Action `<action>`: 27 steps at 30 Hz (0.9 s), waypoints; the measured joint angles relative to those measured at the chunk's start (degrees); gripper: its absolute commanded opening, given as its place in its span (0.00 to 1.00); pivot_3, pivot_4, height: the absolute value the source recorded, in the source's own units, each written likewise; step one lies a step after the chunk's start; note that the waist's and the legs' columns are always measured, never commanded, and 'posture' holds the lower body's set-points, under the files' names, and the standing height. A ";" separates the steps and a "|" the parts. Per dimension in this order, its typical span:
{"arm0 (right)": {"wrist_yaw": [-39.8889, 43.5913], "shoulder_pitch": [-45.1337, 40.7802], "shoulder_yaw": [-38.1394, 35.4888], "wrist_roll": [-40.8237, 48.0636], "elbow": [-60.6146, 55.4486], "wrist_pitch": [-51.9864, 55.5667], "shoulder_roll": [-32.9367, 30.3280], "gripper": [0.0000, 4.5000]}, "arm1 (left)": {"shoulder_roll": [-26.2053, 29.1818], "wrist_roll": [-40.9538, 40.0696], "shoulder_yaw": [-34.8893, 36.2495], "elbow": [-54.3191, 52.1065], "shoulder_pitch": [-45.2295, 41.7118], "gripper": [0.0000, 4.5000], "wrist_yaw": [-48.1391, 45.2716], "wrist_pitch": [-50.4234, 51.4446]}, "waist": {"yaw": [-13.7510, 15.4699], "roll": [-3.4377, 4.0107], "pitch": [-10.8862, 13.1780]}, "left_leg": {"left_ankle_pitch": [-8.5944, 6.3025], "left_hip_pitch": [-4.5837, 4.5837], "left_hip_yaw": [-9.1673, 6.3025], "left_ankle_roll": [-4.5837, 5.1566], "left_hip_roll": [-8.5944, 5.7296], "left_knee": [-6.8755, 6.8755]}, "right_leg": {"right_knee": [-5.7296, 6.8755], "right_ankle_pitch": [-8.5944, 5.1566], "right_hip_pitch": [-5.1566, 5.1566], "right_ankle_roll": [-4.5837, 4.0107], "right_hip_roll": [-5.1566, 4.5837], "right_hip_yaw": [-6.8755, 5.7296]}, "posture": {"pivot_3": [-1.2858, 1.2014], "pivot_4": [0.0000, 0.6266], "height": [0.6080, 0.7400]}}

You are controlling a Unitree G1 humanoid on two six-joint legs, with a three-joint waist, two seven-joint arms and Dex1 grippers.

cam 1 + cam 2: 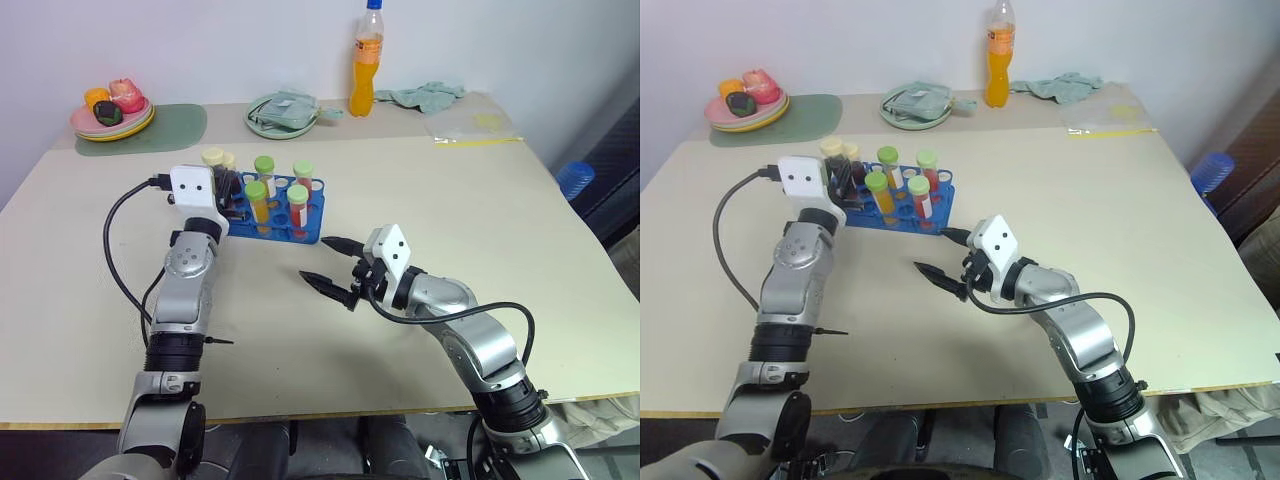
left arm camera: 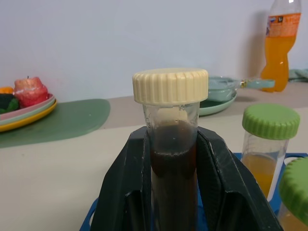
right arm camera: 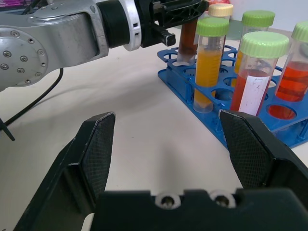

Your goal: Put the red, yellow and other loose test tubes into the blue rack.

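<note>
Dark tube point(image 2: 173, 159) is gripped upright by the left gripper point(image 1: 232, 200), lining it with a hole of the blue rack point(image 1: 312, 228); right gripper point(image 1: 333, 265) waits open beside.

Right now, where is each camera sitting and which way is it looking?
Left eye view: on the head, looking down over the table; both arms show.
Right eye view: beside it, same scene; the right end effector is open.
Left wrist view: on the left wrist, looking along its fingers, shut on the dark tube.
Right wrist view: on the right wrist, facing the blue rack and the left end effector.
Shared: both wrist views show the cream-capped dark tube.
</note>
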 measured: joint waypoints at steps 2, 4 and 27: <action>-0.03 0.00 0.00 0.04 0.00 0.14 0.11 0.85 | 0.07 0.92 -0.03 -0.29 0.03 0.16 0.01 0.48 | 0.03 0.00 0.00 | 0.00 0.00 0.00 0.00 0.00 0.00 | 0.00 0.00 0.00 0.00 0.00 -0.01 | 0.52 0.24 1.00; -0.05 0.00 0.00 0.06 0.00 0.38 0.21 0.85 | 0.09 1.41 -0.03 -0.39 0.03 0.16 -0.01 0.61 | 0.03 0.00 0.00 | 0.00 0.00 0.00 0.00 0.00 0.00 | 0.00 0.00 0.00 0.00 0.00 -0.01 | 0.52 0.24 1.00; -0.56 0.00 -0.11 0.05 0.00 0.39 0.37 0.85 | -1.00 3.53 -0.08 -2.03 0.04 0.16 0.61 3.53 | 0.06 0.00 0.00 | 0.00 0.01 0.00 0.00 0.00 0.00 | 0.00 0.00 0.01 0.00 0.00 -0.01 | 0.52 0.24 1.00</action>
